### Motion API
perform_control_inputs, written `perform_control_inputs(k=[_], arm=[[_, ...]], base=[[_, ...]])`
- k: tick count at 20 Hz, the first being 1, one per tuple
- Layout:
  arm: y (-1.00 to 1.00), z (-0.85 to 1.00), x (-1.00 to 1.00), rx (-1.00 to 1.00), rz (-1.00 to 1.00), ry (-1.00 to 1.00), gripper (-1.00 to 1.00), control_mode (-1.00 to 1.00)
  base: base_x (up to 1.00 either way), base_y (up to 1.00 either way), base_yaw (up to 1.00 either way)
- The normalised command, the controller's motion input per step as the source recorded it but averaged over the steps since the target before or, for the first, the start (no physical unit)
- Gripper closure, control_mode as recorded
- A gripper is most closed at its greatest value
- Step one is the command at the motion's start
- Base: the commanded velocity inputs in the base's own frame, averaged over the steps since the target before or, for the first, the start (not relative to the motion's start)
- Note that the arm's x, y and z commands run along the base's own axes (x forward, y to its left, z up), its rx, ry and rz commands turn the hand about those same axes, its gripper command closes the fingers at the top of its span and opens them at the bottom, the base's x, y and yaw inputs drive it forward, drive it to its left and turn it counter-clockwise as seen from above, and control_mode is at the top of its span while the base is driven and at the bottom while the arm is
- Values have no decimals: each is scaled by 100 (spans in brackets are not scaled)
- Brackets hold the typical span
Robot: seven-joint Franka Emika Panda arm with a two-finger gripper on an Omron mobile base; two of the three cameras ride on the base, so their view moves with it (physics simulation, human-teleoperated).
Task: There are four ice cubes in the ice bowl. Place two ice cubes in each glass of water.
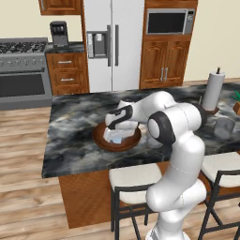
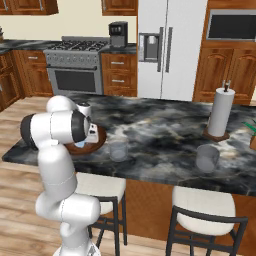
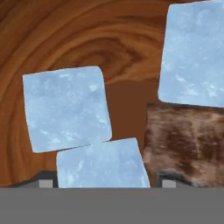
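The hand view looks straight down into the reddish-brown wooden ice bowl (image 3: pixel 87 39). Three pale-blue ice cubes lie in it: one at left (image 3: pixel 65 109), one at upper right (image 3: pixel 194 52), and one at the bottom centre (image 3: pixel 103 162). My gripper (image 3: pixel 107 181) straddles that bottom cube, with a dark fingertip close on each side and the jaws still apart. From the left base view, the gripper (image 1: pixel 115 135) reaches down into the ice bowl (image 1: pixel 99 141). One glass of water (image 2: pixel 118 149) stands just right of the bowl (image 2: pixel 98 141). Another glass (image 2: pixel 206 157) stands further right.
A tall white paper-towel roll (image 2: pixel 220 111) stands at the back right of the dark marble island (image 2: pixel 160 125). Two stools (image 2: pixel 202 205) sit under the near edge. My own arm hides part of the bowl in the right base view.
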Motion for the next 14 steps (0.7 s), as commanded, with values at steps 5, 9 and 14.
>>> perform_control_inputs(k=[5, 9, 14], arm=[[8, -31, -6, 0, 0, 17, 100, -100], [4, -10, 0, 7, 0, 2, 100, -100], [-5, 28, -36, 19, -1, -7, 100, -100]], base=[[0, 0, 0], [0, 0, 0], [0, 0, 0]])
